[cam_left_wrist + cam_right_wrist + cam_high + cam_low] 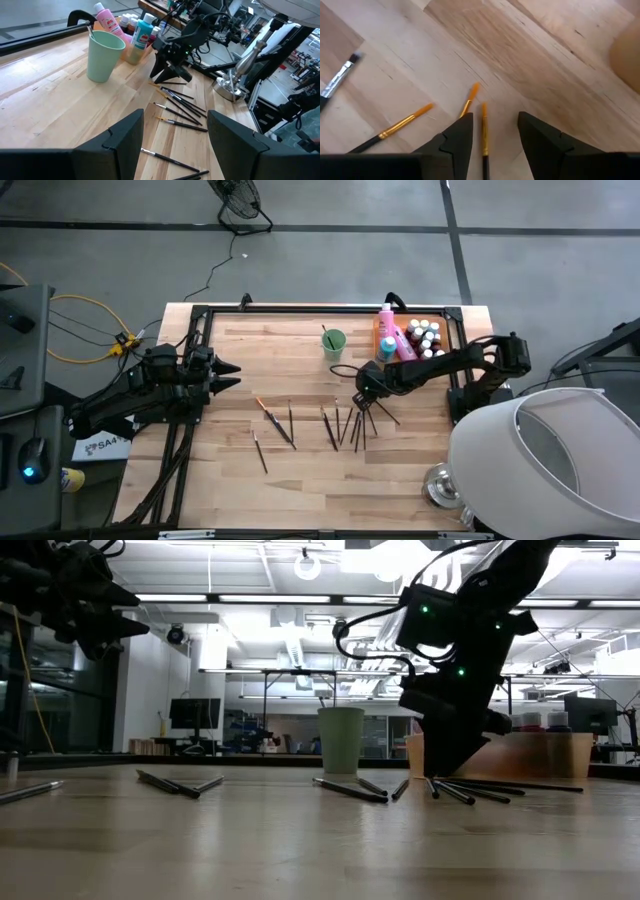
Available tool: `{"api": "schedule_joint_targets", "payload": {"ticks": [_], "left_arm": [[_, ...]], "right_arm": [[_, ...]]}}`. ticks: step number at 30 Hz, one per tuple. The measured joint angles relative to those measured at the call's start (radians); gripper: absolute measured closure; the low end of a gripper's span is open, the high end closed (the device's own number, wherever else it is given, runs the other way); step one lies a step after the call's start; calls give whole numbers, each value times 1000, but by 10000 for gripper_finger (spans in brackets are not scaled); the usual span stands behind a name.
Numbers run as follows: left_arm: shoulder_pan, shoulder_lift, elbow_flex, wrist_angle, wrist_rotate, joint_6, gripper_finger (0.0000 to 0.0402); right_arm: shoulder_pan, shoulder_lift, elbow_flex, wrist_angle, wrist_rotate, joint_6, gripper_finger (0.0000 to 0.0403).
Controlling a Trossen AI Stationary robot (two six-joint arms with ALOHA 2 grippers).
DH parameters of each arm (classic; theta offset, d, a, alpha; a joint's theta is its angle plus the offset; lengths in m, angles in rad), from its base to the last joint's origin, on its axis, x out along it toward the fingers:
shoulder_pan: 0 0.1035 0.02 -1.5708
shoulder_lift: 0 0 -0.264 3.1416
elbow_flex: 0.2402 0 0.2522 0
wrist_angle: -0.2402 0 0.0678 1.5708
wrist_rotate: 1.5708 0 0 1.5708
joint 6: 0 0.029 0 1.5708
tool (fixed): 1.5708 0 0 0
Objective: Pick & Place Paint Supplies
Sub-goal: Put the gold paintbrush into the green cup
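Right gripper (492, 137), fingers apart, straddles a brush (484, 131) on the worktop (300, 470), probably lining up a pick; left gripper (232, 375) idles apart.

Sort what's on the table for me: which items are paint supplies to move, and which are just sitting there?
Job items:
- brushes scattered on the wood
- pink bottle
- teal bottle
- small paint bottles

Not to move:
- green cup
- orange tray
- metal object at the table edge
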Motion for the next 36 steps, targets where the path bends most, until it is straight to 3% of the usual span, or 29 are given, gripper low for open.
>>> {"api": "schedule_joint_targets", "payload": {"ticks": [10,28,36], "left_arm": [[0,0,0,0,0,0,187],[0,0,0,0,0,0,187],[0,0,0,0,0,0,187]], "right_arm": [[14,23,-2,5,36,8,272],[5,27,-3,44,-20,115,394],[-4,22,-3,45,-41,180,399]]}}
